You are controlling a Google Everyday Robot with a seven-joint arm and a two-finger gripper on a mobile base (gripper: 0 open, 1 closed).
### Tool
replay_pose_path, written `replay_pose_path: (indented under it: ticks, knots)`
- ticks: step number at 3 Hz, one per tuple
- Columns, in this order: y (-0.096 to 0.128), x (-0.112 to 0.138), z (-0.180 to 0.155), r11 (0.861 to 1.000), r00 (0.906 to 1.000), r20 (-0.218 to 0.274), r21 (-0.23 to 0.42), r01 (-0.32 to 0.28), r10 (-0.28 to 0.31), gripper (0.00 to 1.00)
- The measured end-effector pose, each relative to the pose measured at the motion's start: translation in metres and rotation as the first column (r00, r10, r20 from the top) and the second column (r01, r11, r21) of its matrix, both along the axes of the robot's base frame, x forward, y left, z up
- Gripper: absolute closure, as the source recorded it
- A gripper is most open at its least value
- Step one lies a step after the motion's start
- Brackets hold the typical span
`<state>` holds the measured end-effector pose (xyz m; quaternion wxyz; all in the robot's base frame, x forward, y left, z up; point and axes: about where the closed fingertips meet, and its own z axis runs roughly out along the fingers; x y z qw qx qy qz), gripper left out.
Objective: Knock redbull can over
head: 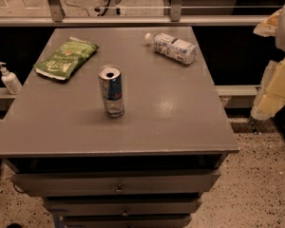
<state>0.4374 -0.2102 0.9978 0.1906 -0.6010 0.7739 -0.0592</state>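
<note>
The redbull can (111,90) stands upright near the middle of the grey table top (171,113), slightly left of centre. It is blue and silver with an open silver top. My gripper (274,87) shows as pale yellow and white parts at the right edge of the camera view, beyond the table's right side and well away from the can. It holds nothing that I can see.
A clear plastic bottle with a white label (173,47) lies on its side at the back right. A green chip bag (65,58) lies at the back left. A white pump bottle (9,79) stands on a ledge left of the table. Drawers (118,184) are below the front edge.
</note>
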Motion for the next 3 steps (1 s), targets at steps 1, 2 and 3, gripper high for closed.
replay_pose_path:
  ticks: [1,2,3]
  knots:
    - [0.0,0.0,0.0,1.0,1.0,0.0,0.0,0.0,0.0,0.0]
    - [0.004,0.003,0.001,1.0,0.9999,0.017,0.017,0.002,-0.002,0.0]
    - [0.015,0.02,-0.008,0.992,0.9991,0.042,0.128,-0.004,-0.001,0.0]
